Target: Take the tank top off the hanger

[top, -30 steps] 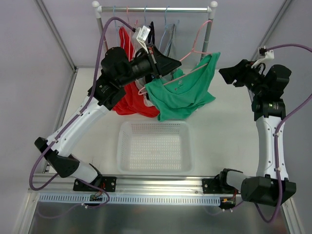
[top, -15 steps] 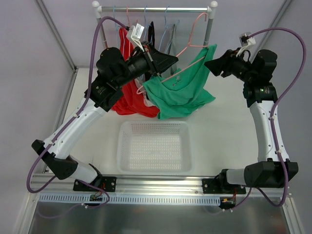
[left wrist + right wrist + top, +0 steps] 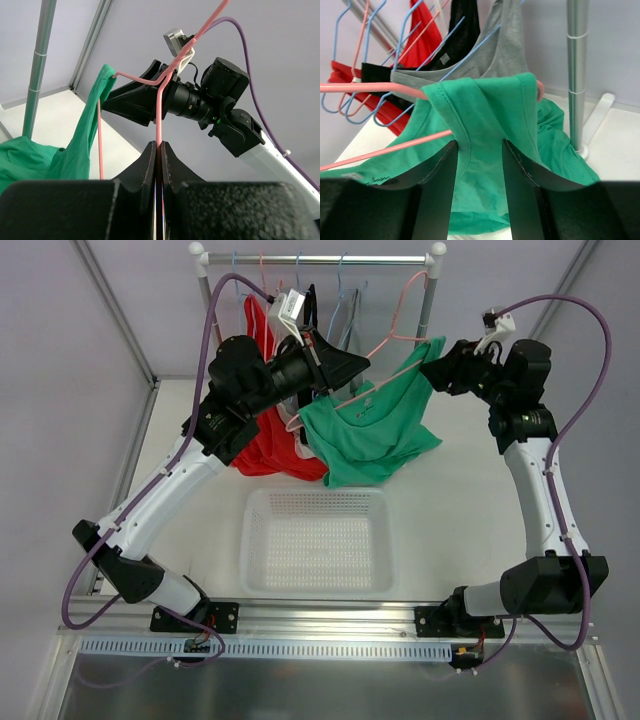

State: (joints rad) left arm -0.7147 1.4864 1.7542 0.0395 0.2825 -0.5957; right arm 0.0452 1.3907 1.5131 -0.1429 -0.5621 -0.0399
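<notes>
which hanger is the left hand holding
The pink hanger carrying the green top; the left hand is shut on its wire. The blue hangers hang on the rail, untouched.

Lab cell: grey partitions (image 3: 50,360), aluminium rail (image 3: 330,612), tabletop garment rack (image 3: 330,258).

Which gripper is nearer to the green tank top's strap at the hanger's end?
Right. The right gripper has its open fingers on either side of the strap; the left gripper is shut on the hanger wire, away from the strap.
</notes>
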